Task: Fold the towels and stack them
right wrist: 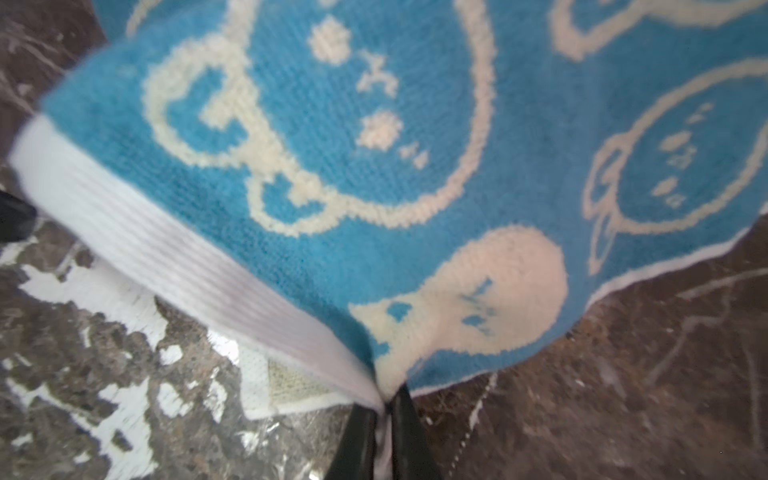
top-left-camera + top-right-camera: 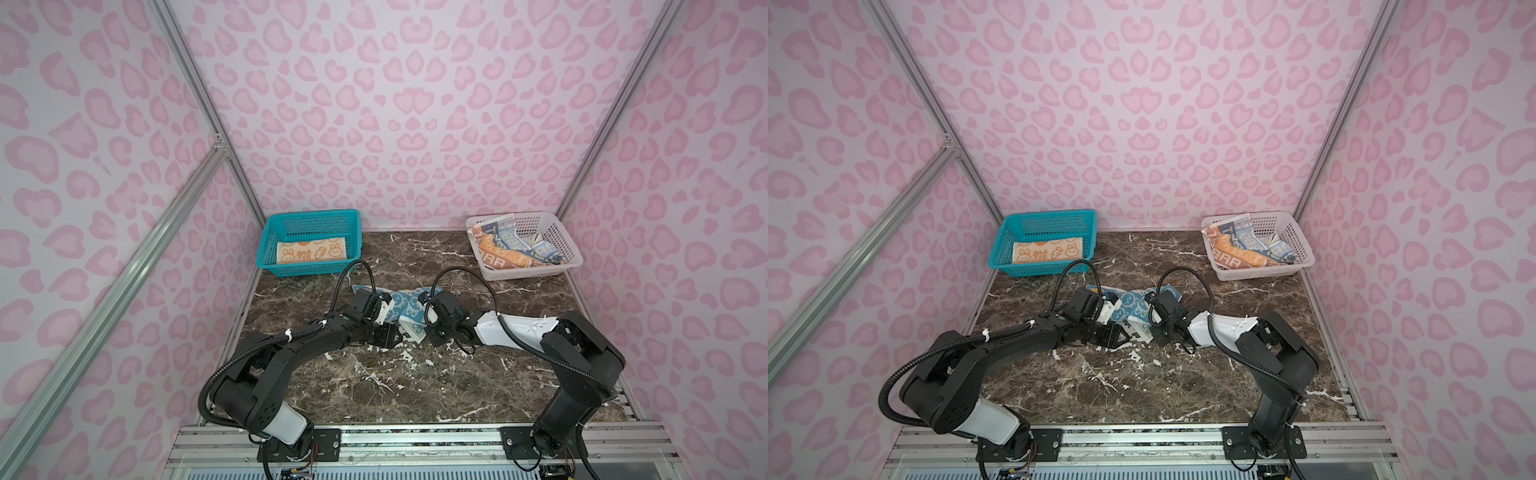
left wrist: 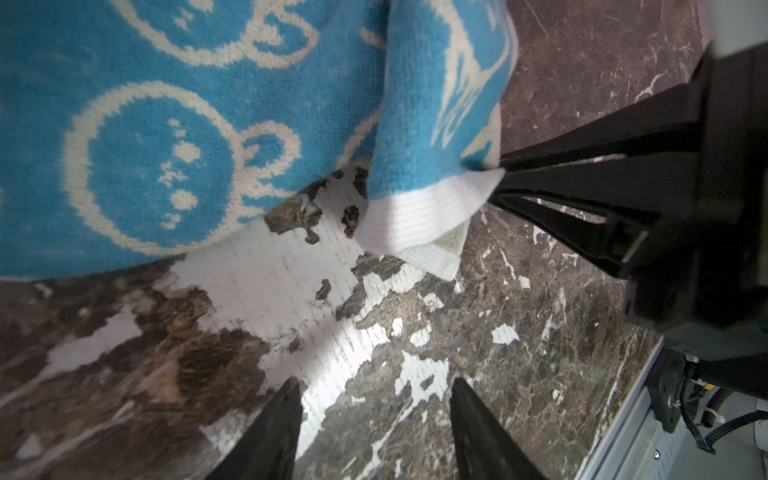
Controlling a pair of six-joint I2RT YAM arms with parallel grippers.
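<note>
The right gripper (image 1: 384,409) is clamped on the white hem corner of the blue bunny-print terry towel (image 2: 405,303). The left gripper (image 3: 374,382), jaws apart and empty, should pinch the matching corner before lifting. The towel lies crumpled near the teal plastic mesh basket (image 2: 266,249), in front of it.

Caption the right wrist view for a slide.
The right end effector pinches the white-hemmed corner of the blue bunny towel over the worn marble tabletop.

reversed "rab bit" on orange towel (image 2: 311,252)
</note>
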